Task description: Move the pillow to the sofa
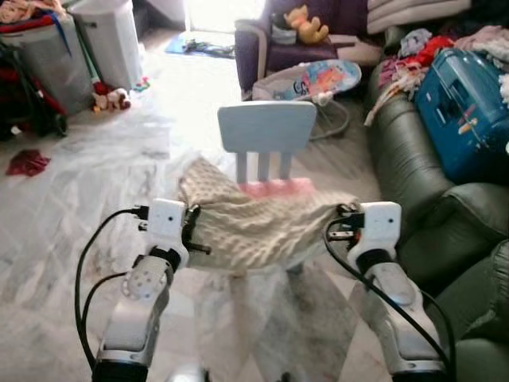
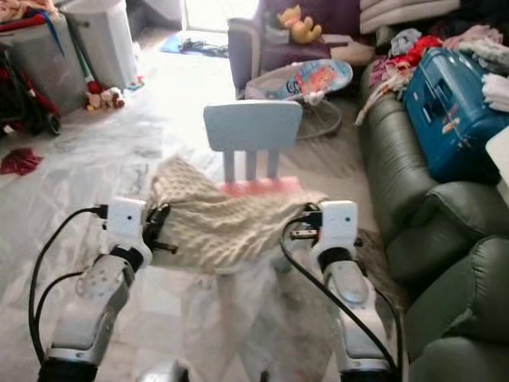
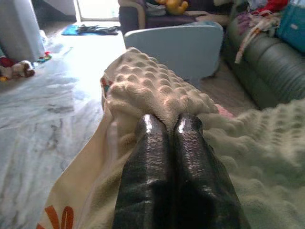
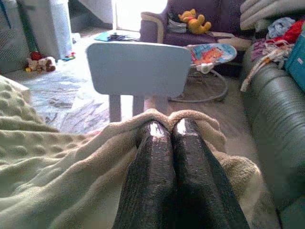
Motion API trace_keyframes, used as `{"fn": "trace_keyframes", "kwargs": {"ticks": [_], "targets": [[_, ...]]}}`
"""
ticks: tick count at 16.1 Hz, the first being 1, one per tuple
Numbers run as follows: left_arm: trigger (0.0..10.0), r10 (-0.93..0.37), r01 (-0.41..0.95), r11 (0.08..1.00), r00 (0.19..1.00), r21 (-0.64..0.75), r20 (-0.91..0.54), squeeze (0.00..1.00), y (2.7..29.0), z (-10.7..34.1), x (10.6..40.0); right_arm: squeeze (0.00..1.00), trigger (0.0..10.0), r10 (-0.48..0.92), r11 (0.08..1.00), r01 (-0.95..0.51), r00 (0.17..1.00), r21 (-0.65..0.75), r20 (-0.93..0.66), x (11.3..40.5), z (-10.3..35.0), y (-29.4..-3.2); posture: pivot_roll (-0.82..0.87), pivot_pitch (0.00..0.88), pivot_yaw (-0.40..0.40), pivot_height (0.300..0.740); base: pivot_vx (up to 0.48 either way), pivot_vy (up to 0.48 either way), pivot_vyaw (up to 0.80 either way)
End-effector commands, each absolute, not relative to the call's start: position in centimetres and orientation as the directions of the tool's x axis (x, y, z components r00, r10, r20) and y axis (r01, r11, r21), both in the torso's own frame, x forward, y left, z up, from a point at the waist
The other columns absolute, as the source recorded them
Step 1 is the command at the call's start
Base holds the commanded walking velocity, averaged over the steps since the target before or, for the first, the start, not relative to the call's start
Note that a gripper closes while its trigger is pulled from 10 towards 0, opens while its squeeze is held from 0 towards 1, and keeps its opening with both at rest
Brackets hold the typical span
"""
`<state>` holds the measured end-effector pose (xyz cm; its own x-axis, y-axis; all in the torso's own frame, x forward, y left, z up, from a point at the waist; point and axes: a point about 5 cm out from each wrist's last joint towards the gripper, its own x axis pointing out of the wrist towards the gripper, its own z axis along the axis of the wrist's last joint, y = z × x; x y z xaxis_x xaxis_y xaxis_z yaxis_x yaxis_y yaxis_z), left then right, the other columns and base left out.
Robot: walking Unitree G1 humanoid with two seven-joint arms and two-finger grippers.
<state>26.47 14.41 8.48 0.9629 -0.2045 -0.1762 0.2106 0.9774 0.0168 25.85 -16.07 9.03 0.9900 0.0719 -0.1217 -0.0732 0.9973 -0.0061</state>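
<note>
- The pillow (image 1: pixel 254 227) is cream and soft, its top face covered in small raised bumps; it sags in the middle and hangs between the 2 pincers.
- In the left wrist view an orange mark shows on the smoother side face of the pillow, near that pincer's fingers.
- The left pincer (image 3: pixel 170 125) has its 2 black fingers pressed close together, pinching a bunched fold at the pillow's left edge.
- The right pincer (image 4: pixel 167 128) is likewise closed tight, clamping a rolled fold at the pillow's right edge.
- Just beyond both pincers stands a small pale blue chair (image 1: pixel 267 127) with a pink seat; the pillow's far edge overlaps that seat in the eye views, though I cannot tell whether it rests there.
- To the right of the right pincer runs a dark green sofa (image 1: pixel 413 175), apart from the pillow.
- Farther along the sofa, beyond the right pincer, lie a blue suitcase (image 1: pixel 461 111) and heaped clothes.
- Past the chair, a baby bouncer (image 1: pixel 318 83) sits on the marble floor (image 1: pixel 79 207), with a purple armchair holding a yellow plush toy (image 1: pixel 306 24) behind it.
</note>
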Motion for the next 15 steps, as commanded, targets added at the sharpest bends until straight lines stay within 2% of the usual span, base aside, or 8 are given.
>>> {"fn": "trace_keyframes", "kwargs": {"ticks": [1, 4, 15], "targets": [[10.0, -0.187, 0.195, 0.980, 0.970, 0.036, -0.157, 0.00, 15.17, 9.01, 26.59, 0.00, 10.0, 0.107, 0.994, -0.107, 0.990, 0.007, -0.086, 26.15, 9.81, -15.14, -0.02, 0.000, -0.031, 0.740, 0.000, 0.480, 0.00], [10.0, -0.193, 0.201, 0.979, 0.969, 0.042, -0.155, 0.00, 15.16, 9.02, 26.61, 0.00, 10.0, 0.105, 0.995, -0.104, 0.990, 0.009, -0.090, 26.10, 9.74, -15.10, -0.02, 0.000, -0.028, 0.740, 0.000, 0.480, 0.00], [10.0, -0.228, 0.231, 0.973, 0.963, 0.006, -0.144, 0.00, 14.78, 9.18, 26.58, 0.00, 10.0, 0.091, 0.996, -0.090, 0.990, 0.016, -0.109, 26.02, 9.61, -15.13, -0.03, 0.000, -0.028, 0.740, 0.000, 0.000, 0.00]]}}
